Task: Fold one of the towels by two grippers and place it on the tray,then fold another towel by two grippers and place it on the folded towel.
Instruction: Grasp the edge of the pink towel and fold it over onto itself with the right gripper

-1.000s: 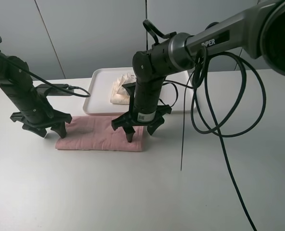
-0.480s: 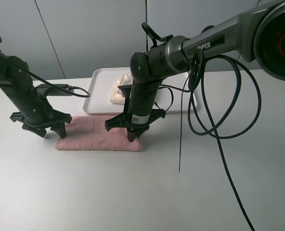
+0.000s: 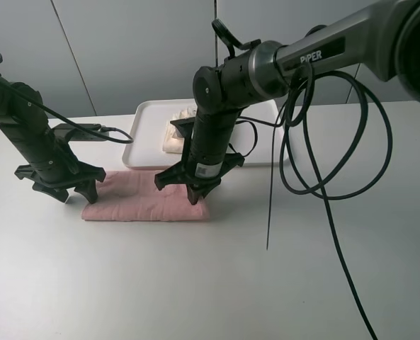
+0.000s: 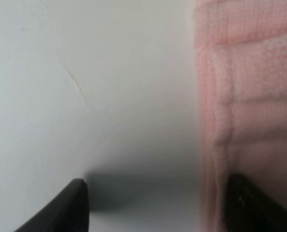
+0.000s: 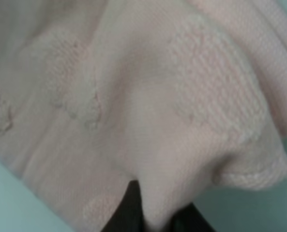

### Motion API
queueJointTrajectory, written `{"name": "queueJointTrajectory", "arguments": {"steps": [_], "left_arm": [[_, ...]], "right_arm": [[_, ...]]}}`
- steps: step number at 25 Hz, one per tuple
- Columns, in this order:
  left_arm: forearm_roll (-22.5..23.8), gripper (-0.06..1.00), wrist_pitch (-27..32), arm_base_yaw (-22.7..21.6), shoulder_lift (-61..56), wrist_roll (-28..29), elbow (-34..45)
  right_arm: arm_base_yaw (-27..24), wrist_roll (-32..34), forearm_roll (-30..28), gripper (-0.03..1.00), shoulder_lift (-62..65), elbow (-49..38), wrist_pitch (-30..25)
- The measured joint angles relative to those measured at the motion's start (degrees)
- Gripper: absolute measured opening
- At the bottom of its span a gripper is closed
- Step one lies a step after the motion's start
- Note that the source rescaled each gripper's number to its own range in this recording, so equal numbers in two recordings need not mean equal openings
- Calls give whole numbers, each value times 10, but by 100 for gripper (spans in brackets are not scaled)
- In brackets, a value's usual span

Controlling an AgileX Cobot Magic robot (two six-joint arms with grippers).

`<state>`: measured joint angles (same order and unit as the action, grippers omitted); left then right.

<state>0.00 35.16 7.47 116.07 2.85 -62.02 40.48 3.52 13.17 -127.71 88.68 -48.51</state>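
Observation:
A pink towel point(image 3: 142, 200), folded into a long strip, lies on the table in front of the white tray point(image 3: 147, 117). A folded cream towel point(image 3: 178, 133) lies in the tray. My left gripper point(image 3: 62, 191) is open at the strip's left end; in the left wrist view point(image 4: 155, 205) one finger is over the bare table and the other over the pink towel point(image 4: 249, 96). My right gripper point(image 3: 194, 197) is shut on the strip's right end. The right wrist view shows its fingers point(image 5: 155, 215) pinching a raised fold of the pink towel point(image 5: 133, 96).
A black cable point(image 3: 270, 205) hangs from the right arm down to the table, right of the towel. More cable loops point(image 3: 337, 170) hang over the right side. The tray stands close behind the towel.
My right gripper has shifted left onto the towel's right end and closed on it. The towel's right edge has drawn in slightly. The left arm has not moved.

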Motion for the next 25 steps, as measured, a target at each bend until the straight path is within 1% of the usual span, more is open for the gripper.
{"name": "queueJointTrajectory", "arguments": {"steps": [3, 6, 11, 15, 17, 25], "left_arm": [[0, 80, 0, 0, 0, 0, 0], [0, 80, 0, 0, 0, 0, 0], [0, 80, 1, 0, 0, 0, 0], [0, 80, 1, 0, 0, 0, 0], [0, 80, 2, 0, 0, 0, 0], [0, 80, 4, 0, 0, 2, 0]], "right_arm": [[0, -20, 16, 5, 23, 0, -5], [0, -41, 49, 5, 35, 0, -8], [0, -77, 121, 5, 39, 0, -9], [0, -95, 195, 5, 27, 0, 23], [0, -115, 236, 5, 19, 0, 39], [0, -240, 436, 5, -31, 0, 67]]}}
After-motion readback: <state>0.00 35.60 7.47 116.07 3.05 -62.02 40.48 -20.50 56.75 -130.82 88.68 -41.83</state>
